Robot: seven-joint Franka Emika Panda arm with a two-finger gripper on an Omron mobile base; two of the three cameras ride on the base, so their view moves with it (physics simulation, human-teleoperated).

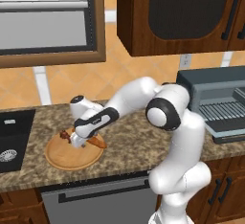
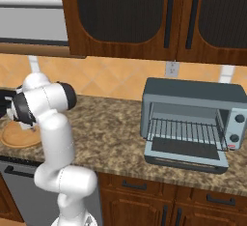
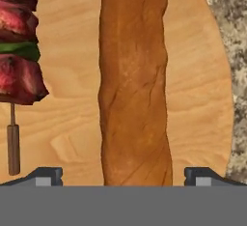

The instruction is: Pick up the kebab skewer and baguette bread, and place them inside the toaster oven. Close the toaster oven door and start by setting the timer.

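The baguette bread (image 3: pixel 134 85), a long orange-brown loaf, lies on a round wooden board (image 3: pixel 72 123). My gripper (image 3: pixel 130 176) hangs just above it, open, one fingertip on each side of the loaf with a gap to both. The kebab skewer (image 3: pixel 19 51) lies beside the loaf on the same board, with its stick end (image 3: pixel 13 145) towards me. From the left base the gripper (image 1: pixel 81 139) is low over the board (image 1: pixel 72 160), with the baguette (image 1: pixel 99 143) and the skewer (image 1: pixel 64 135) poking out. The toaster oven (image 2: pixel 193 109) stands far right, its door (image 2: pixel 185 153) folded down and its wire rack (image 2: pixel 185 131) bare.
A dark sink (image 1: pixel 12 139) is set into the counter left of the board. Speckled granite counter (image 2: pixel 111 133) stretches between board and oven. Dark wooden wall cabinets (image 2: pixel 144 12) hang above. The oven's knobs (image 2: pixel 237 120) are on its right side. A dishwasher front (image 1: pixel 95 199) sits below the counter.
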